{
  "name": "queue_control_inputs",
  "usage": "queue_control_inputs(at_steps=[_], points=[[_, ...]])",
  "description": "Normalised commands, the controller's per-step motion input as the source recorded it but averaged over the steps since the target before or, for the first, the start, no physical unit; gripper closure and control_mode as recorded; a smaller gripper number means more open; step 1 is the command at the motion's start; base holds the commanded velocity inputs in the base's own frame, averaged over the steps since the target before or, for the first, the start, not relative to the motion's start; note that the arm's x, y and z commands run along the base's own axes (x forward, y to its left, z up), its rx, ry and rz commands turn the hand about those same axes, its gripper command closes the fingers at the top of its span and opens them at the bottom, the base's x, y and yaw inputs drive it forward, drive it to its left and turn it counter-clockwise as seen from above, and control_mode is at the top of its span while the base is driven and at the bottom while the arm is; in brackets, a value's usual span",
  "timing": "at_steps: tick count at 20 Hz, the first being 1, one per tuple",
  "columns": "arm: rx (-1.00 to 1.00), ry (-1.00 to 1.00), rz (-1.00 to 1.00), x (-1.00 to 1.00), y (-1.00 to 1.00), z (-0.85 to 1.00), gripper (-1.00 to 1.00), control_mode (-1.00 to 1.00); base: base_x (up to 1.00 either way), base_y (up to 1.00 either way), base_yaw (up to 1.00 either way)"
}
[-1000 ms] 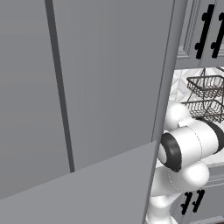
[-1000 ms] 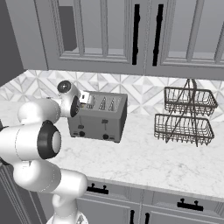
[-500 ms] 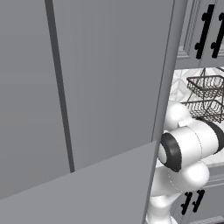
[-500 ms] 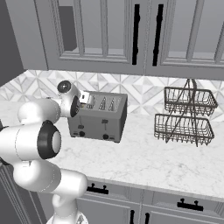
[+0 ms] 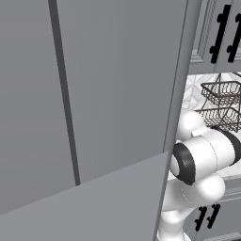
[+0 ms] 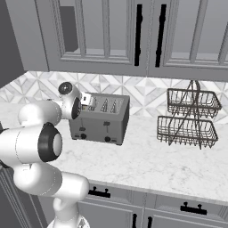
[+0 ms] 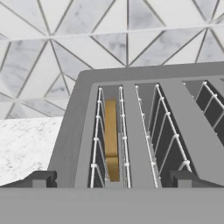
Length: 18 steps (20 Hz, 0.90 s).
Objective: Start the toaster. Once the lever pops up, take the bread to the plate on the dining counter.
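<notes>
A grey toaster point(image 6: 100, 119) is seen on a marble wall counter point(image 6: 147, 164), with a two-tier wire basket point(image 6: 189, 119) to its right. The gripper point(image 7: 112, 178) is held just above the toaster's left end, jaws spread wide and empty. Directly beneath it, the bread point(image 7: 111, 138) is seated upright in the leftmost slot.

The left base view is taken close beside a tall flat grey cabinet panel point(image 5: 94, 108). The right base view is aimed forward and down at the grey box toaster point(image 6: 101, 118) on the white marble counter point(image 6: 147, 162). The two-tier dark wire basket point(image 6: 190, 119) is shared by both. The hand view is set just above the toaster's slots.
</notes>
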Motion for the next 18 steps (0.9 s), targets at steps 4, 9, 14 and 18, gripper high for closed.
queue_control_inputs(at_steps=[4, 9, 14, 18], points=[[0.0, 0.0, 0.0, 0.0, 0.0, 0.0, -1.0, -1.0, 0.0, 0.0, 0.0], [0.0, 0.0, 0.0, 0.0, 0.0, 0.0, -1.0, -1.0, 0.0, 0.0, 0.0], [0.0, 0.0, 0.0, 0.0, 0.0, 0.0, -1.0, -1.0, 0.0, 0.0, 0.0], [0.0, 0.0, 0.0, 0.0, 0.0, 0.0, -1.0, -1.0, 0.0, 0.0, 0.0]])
